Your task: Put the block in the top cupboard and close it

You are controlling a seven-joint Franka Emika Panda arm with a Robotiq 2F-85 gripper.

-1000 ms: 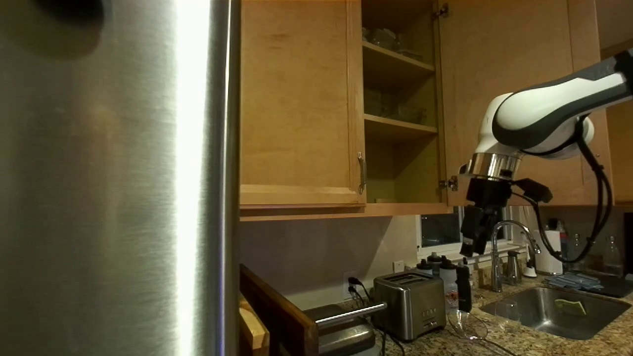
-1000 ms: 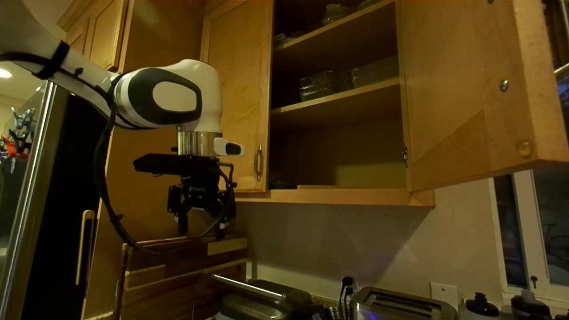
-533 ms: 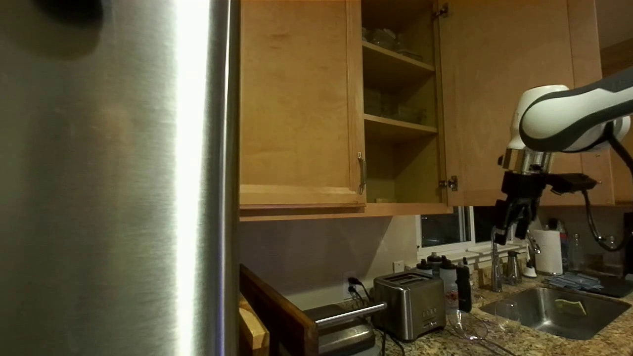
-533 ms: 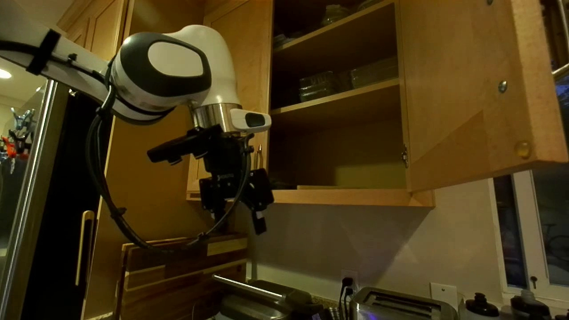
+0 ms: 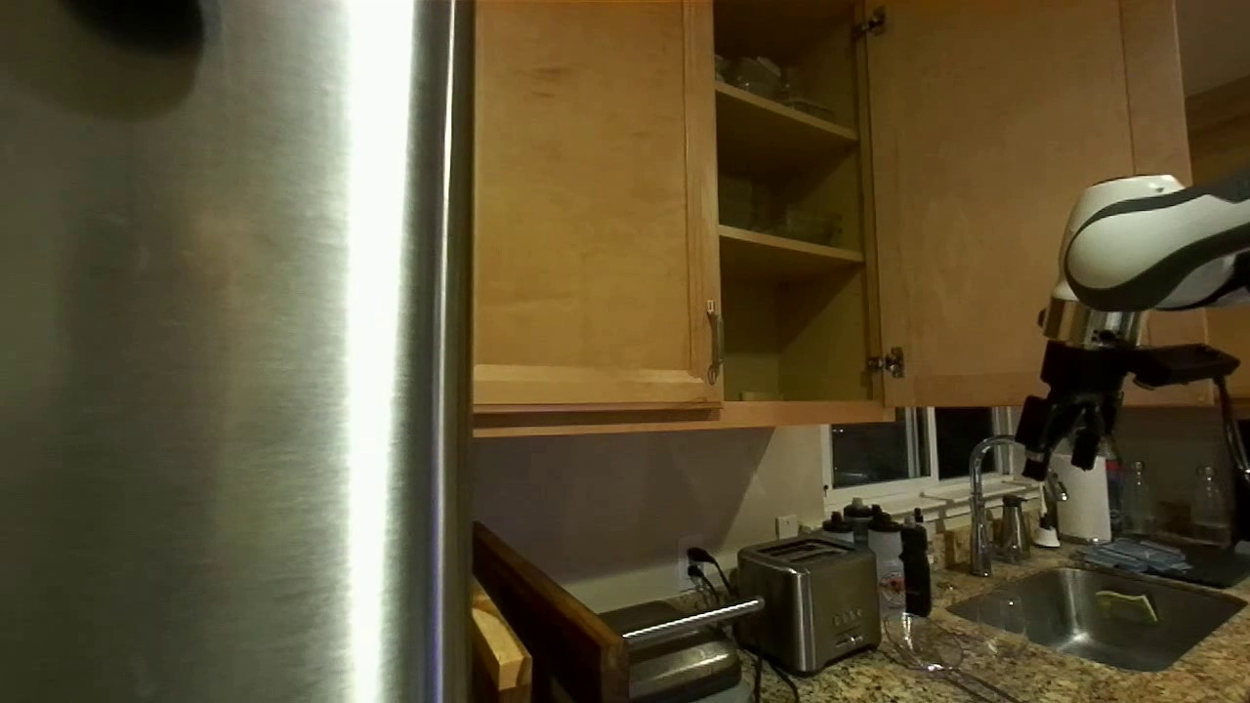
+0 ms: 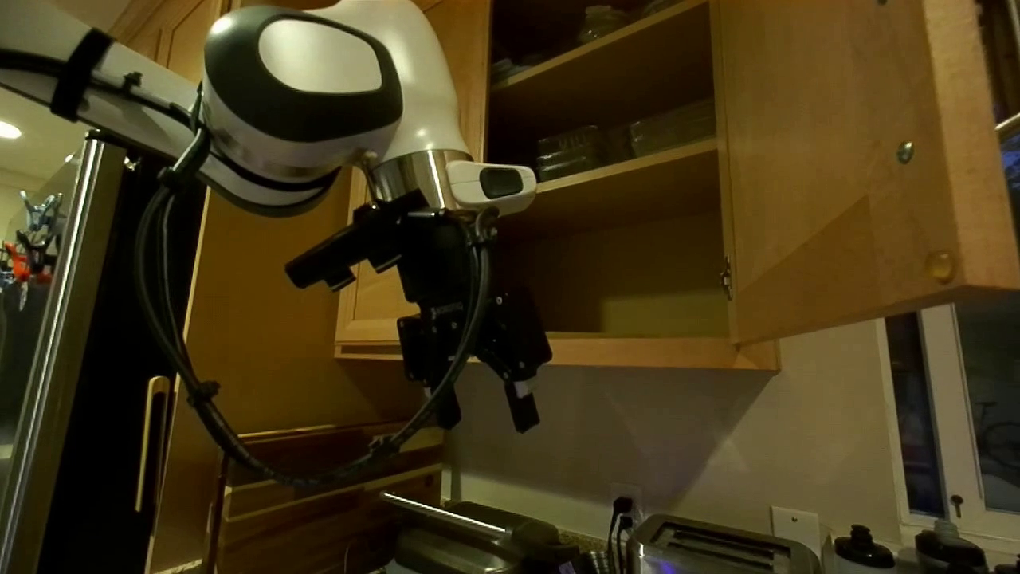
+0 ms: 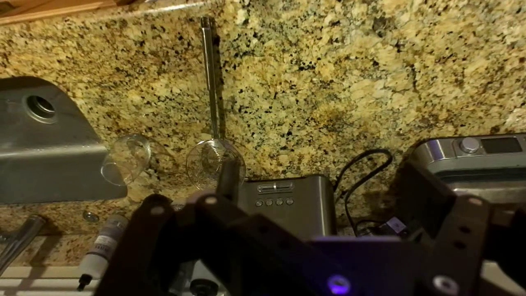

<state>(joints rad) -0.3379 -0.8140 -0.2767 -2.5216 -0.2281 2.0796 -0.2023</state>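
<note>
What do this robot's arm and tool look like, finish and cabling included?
The arm has rounded, glossy white shells with dark grey panels and a silvery metal collar. Its tool is black and two-fingered, with pale lettering too small to read. Black cables run outside the arm, one under a black strap.

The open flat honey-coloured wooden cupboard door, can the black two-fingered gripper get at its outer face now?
Probably not: the door itself blocks access; the gripper hangs on its inner side.

Smooth wooden cupboard (image 5: 698,225), brushed-metal fridge (image 5: 234,391)
</note>
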